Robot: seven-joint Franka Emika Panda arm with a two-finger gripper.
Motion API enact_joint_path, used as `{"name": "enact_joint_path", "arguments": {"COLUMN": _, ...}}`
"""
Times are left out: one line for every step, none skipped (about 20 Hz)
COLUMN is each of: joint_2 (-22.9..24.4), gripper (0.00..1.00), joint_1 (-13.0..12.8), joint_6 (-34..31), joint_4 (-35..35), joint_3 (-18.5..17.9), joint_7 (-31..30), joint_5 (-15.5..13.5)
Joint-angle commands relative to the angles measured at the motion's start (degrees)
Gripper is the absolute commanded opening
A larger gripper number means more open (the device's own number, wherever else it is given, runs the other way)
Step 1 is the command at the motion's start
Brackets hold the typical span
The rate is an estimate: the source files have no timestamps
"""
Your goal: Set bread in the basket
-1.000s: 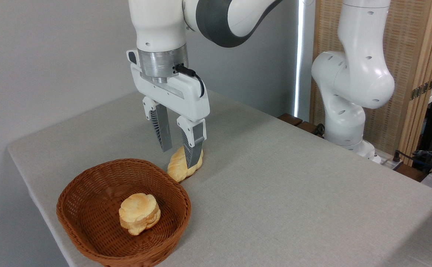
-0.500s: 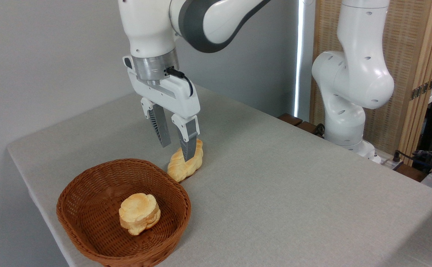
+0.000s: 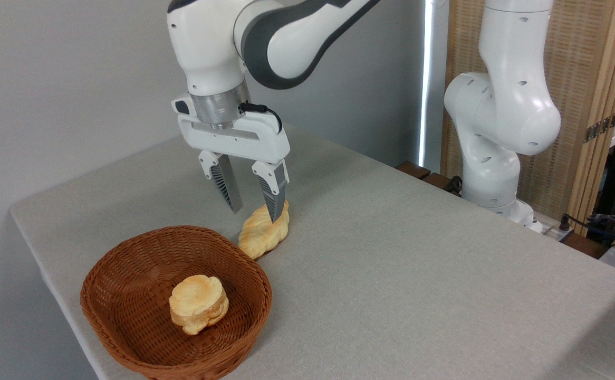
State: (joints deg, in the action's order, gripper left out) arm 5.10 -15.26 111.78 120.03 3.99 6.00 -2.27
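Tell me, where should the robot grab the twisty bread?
Probably around the middle of the braided loaf, coming straight down from above. It lies flat on the table, long and narrow, so the jaws of the open gripper could close across its short width. The wicker basket sits right beside its near end.

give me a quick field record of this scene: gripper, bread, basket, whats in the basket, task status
gripper: gripper open, fingers pointing down, hanging above the bread
bread: braided loaf lying on the table, just outside the basket's far rim, not gripped
basket: wicker basket near the table's front left corner
in basket: one round bun
task status: bread not yet in the basket
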Motion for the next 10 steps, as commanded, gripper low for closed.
{"name": "enact_joint_path", "arguments": {"joint_2": 0.9, "gripper": 1.0, "joint_1": -0.1, "joint_6": 6.7, "joint_4": 4.1, "joint_3": -0.1, "joint_7": -7.0, "joint_5": 0.0}}
{"name": "enact_joint_path", "arguments": {"joint_2": 0.9, "gripper": 1.0, "joint_1": 0.0, "joint_6": 7.7, "joint_4": 4.7, "joint_3": -0.1, "joint_7": -7.1, "joint_5": 0.0}}
{"name": "enact_joint_path", "arguments": {"joint_2": 0.8, "gripper": 1.0, "joint_1": 0.0, "joint_6": 8.4, "joint_4": 5.0, "joint_3": -0.1, "joint_7": -7.1, "joint_5": 0.0}}
{"name": "enact_joint_path", "arguments": {"joint_2": 0.8, "gripper": 1.0, "joint_1": 0.0, "joint_6": 9.2, "joint_4": 5.1, "joint_3": -0.1, "joint_7": -7.1, "joint_5": 0.0}}
{"name": "enact_joint_path", "arguments": {"joint_2": 0.8, "gripper": 1.0, "joint_1": 0.0, "joint_6": 9.8, "joint_4": 5.3, "joint_3": -0.1, "joint_7": -7.2, "joint_5": 0.1}}
{"name": "enact_joint_path", "arguments": {"joint_2": 0.8, "gripper": 1.0, "joint_1": 0.0, "joint_6": 9.8, "joint_4": 5.4, "joint_3": -0.1, "joint_7": -7.1, "joint_5": 0.6}}
{"name": "enact_joint_path", "arguments": {"joint_2": 0.5, "gripper": 1.0, "joint_1": 0.0, "joint_6": 9.8, "joint_4": 5.5, "joint_3": -0.1, "joint_7": -7.1, "joint_5": 0.7}}
{"name": "enact_joint_path", "arguments": {"joint_2": 0.5, "gripper": 1.0, "joint_1": 0.0, "joint_6": 9.8, "joint_4": 5.5, "joint_3": -0.1, "joint_7": -6.8, "joint_5": 0.8}}
{"name": "enact_joint_path", "arguments": {"joint_2": 0.4, "gripper": 1.0, "joint_1": 0.0, "joint_6": 9.8, "joint_4": 5.5, "joint_3": -0.2, "joint_7": -6.4, "joint_5": 0.8}}
{"name": "enact_joint_path", "arguments": {"joint_2": 0.4, "gripper": 1.0, "joint_1": 0.0, "joint_6": 9.8, "joint_4": 5.5, "joint_3": -0.2, "joint_7": -6.4, "joint_5": 1.0}}
